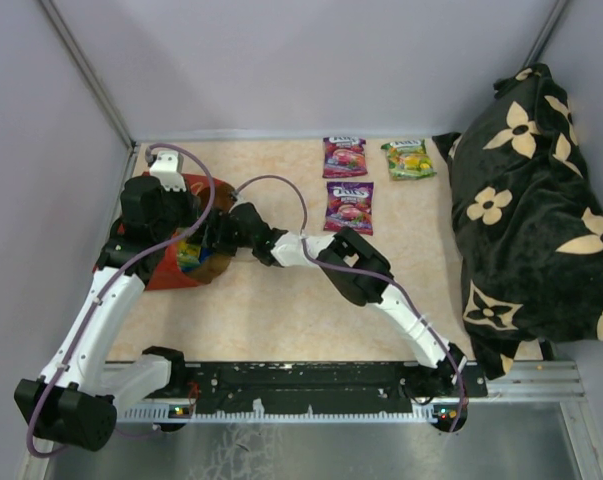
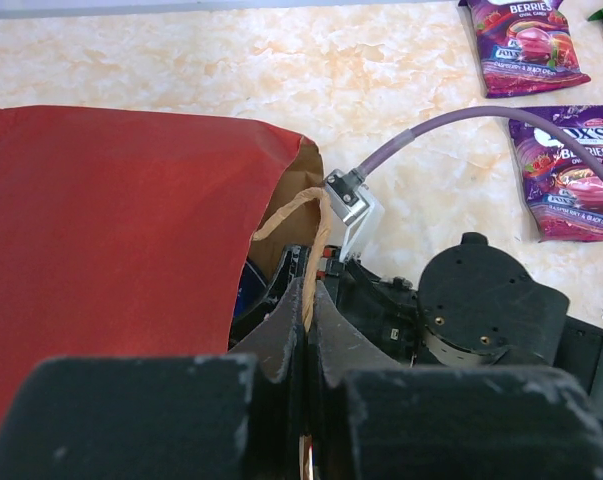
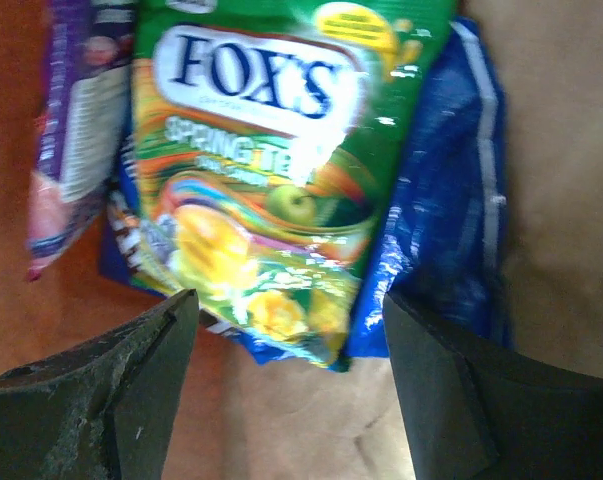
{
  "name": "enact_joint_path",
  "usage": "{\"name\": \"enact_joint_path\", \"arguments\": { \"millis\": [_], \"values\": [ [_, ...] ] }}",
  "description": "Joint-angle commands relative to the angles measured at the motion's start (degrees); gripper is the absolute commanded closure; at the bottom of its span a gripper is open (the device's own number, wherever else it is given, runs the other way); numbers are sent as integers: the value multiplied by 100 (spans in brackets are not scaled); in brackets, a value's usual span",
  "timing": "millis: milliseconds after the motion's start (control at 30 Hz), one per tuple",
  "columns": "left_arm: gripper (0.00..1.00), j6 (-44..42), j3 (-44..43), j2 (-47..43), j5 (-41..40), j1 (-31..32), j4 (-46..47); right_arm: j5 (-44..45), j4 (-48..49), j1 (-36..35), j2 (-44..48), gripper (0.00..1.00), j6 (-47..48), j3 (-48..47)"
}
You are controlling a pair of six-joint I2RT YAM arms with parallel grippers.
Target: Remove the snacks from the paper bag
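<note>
The red paper bag (image 1: 167, 272) lies on its side at the left, mouth toward the middle. My left gripper (image 1: 193, 238) is shut on its brown loop handle (image 2: 318, 235) and holds the mouth open; the bag's red side (image 2: 111, 220) fills the left of the left wrist view. My right gripper (image 1: 219, 248) reaches into the mouth. It is open (image 3: 286, 345), its fingers (image 3: 131, 385) on either side of the lower edge of a green Fox's packet (image 3: 261, 180). That packet lies on the blue chip bag (image 3: 441, 200), with a purple packet (image 3: 76, 130) beside it.
Two purple packets (image 1: 344, 157) (image 1: 349, 206) and a green one (image 1: 409, 159) lie on the table at the back. The black flower-patterned cloth (image 1: 531, 220) is heaped at the right. The right arm's wrist (image 2: 481, 310) sits close beside my left gripper.
</note>
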State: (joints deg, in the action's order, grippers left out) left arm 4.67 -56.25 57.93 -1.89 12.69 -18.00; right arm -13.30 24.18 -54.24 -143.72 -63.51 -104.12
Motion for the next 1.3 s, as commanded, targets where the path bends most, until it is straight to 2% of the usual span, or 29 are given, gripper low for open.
{"name": "enact_joint_path", "arguments": {
  "millis": [0,400,500,567,600,700,833,1067,1200,1267],
  "values": [
    [99,-40,35,-165,94,-7,211,548,-1057,-75,-42,25,210,-404],
    [99,-47,34,-167,106,-5,209,401,-1656,-293,-922,28,-408,-1660],
    [99,-58,26,-165,87,-10,209,234,-1041,-303,-961,39,-1003,-1416],
    [99,-67,26,-178,63,-11,209,222,-652,-298,-858,48,-1055,-1231],
    [99,-63,28,-193,47,-12,209,241,-551,-299,-775,54,-968,-1156],
    [99,-75,31,-188,40,-11,210,330,-175,-302,-432,80,-785,-756],
    [99,-93,19,-168,16,-8,196,413,12,-290,91,98,-434,-374],
    [100,-113,2,-158,-150,-12,168,326,49,-134,1281,100,221,352],
    [100,-114,-13,-203,-246,-12,133,92,212,99,2476,100,554,1609],
    [99,-115,-50,-197,-282,-12,94,-324,111,287,3090,100,766,2156]
  ]
}}
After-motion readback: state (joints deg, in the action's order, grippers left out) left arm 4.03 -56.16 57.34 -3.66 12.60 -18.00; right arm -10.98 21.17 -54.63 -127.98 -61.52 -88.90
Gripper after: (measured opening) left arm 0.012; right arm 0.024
